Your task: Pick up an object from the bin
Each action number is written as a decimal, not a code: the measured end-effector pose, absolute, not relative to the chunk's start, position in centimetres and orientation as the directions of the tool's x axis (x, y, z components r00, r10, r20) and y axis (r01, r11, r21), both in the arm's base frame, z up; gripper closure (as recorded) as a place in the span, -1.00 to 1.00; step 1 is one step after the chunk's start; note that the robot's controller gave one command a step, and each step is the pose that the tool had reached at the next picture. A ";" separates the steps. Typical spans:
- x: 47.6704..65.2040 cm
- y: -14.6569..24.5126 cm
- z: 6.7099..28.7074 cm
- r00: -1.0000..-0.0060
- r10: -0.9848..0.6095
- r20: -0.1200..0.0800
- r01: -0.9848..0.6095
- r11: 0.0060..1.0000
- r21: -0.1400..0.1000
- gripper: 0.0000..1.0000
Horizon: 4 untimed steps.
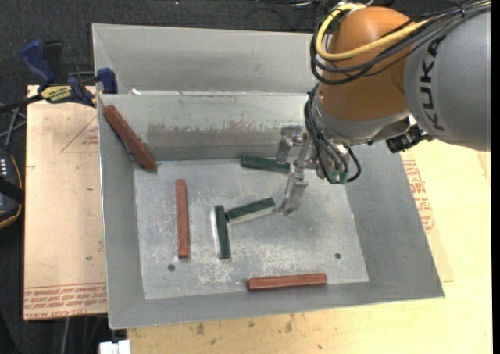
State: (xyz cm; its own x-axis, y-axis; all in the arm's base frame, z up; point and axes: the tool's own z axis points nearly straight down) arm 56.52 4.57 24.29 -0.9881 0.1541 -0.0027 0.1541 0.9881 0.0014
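Grey sheet metal, scuffed and dusted pale across the flat floor: the bin (117, 212), with plain sloping walls. Crossed from the right by the arm (461, 79), smooth and grey, wrist capped by a glossy rounded orange cover (363, 55) and looped with yellow cables (336, 16). Carried the tool (289, 205) below that cover: bare metal, slim, tapering downward, low over the floor's middle right. Could not tell whether spread or pressed together.

Found its tip just beside the right end of the middle green strip (251, 209), a flat dark green bar lying aslant near the floor's centre, pale and silvery along its lower side. Could not tell whether touching or barely apart.

Saw the rear green strip (260, 163), same dark flat shape, nearer the back wall, its right end hidden behind the tool. Saw the near green strip (224, 235) running front to back, meeting the left end of the middle one in a rough corner, with a pale metallic strip (215, 227) touching its left side.

Noted three matte reddish-brown pieces well apart from the tool: a broad brown bar (129, 137) tilted against the left wall, a thin brown stick (182, 218) flat on the floor's left and running front to back, and a long brown bar (287, 282) flat near the front wall, almost parallel to it.
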 end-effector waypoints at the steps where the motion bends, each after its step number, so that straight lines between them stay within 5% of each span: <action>1: 57.3 5.2 21.4 -0.997 0.082 -0.008 0.082 0.997 0.002 -1.00; 2: 55.6 7.0 13.9 -0.999 0.034 -0.004 0.034 0.999 0.001 -1.00; 3: 61.7 5.9 7.1 -1.000 0.014 -0.004 0.014 1.000 0.001 1.00; 4: 61.7 5.9 7.1 -1.000 0.014 -0.004 0.014 1.000 0.001 1.00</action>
